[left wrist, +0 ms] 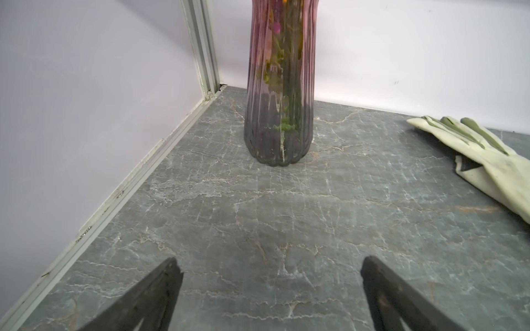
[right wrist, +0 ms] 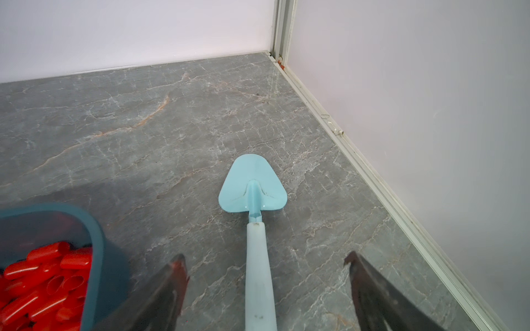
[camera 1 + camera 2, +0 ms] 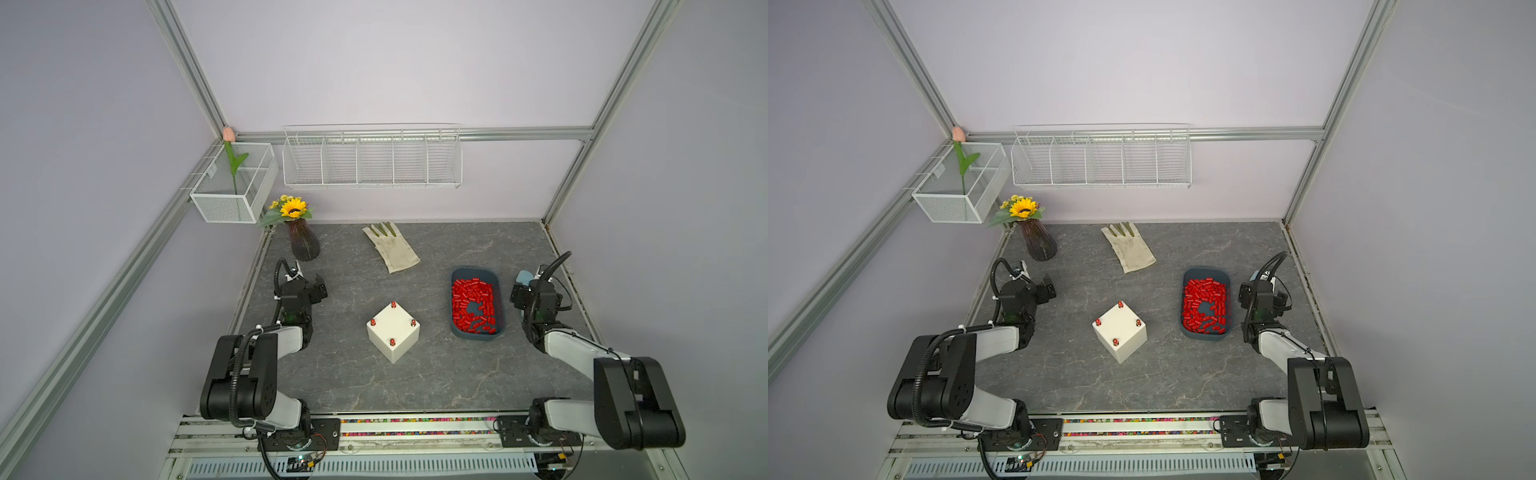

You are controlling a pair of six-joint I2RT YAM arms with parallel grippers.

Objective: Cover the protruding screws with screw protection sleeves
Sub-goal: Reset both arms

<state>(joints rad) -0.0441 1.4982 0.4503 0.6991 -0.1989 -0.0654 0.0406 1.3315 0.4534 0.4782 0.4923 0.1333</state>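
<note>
One cream-white box (image 3: 392, 330) at centre of table (image 3: 415, 386). Four red screw protection sleeves (image 3: 392, 341) upright on top face, one per corner, over protruding screws; screw metal too small to make out. One dark blue tray (image 3: 473, 270) right of box, apart from it, heaped with loose sleeves (image 3: 467, 293), too many to count. Left gripper (image 1: 271, 260): jaws spread wide, empty, facing one purple vase (image 1: 279, 114). Right gripper (image 2: 266, 256): jaws spread wide, held above one pale blue trowel (image 2: 252, 183) on table, not touching it. One glove (image 3: 390, 247). Two wire baskets (image 3: 372, 158) on walls.
</note>
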